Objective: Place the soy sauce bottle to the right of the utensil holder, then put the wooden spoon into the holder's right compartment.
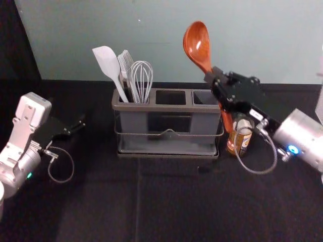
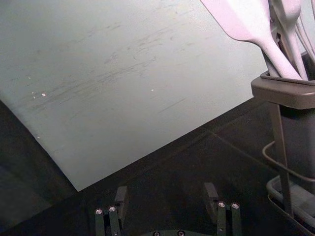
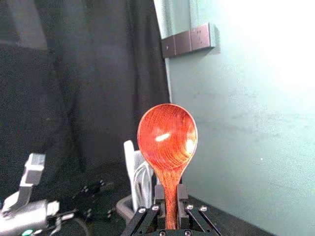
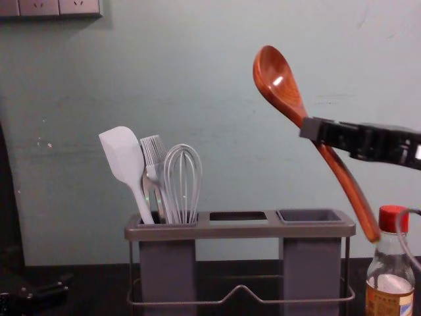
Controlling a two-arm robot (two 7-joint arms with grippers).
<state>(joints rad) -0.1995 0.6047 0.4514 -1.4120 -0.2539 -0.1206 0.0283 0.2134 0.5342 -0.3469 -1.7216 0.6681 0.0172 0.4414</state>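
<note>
Above the holder (image 1: 177,108), right claw (image 1: 214,78) grips glossy wooden spoon (image 1: 198,45); left claw (image 1: 81,124) leftward.

probably a robotics lab, though the close views leave doubt. robot arms (image 1: 303,136) reach over a black-covered table (image 1: 101,201), a black curtain (image 3: 88,88) beside the pale wall (image 3: 246,147).

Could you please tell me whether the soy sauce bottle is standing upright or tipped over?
Upright: the soy sauce bottle has its red cap on top.
</note>
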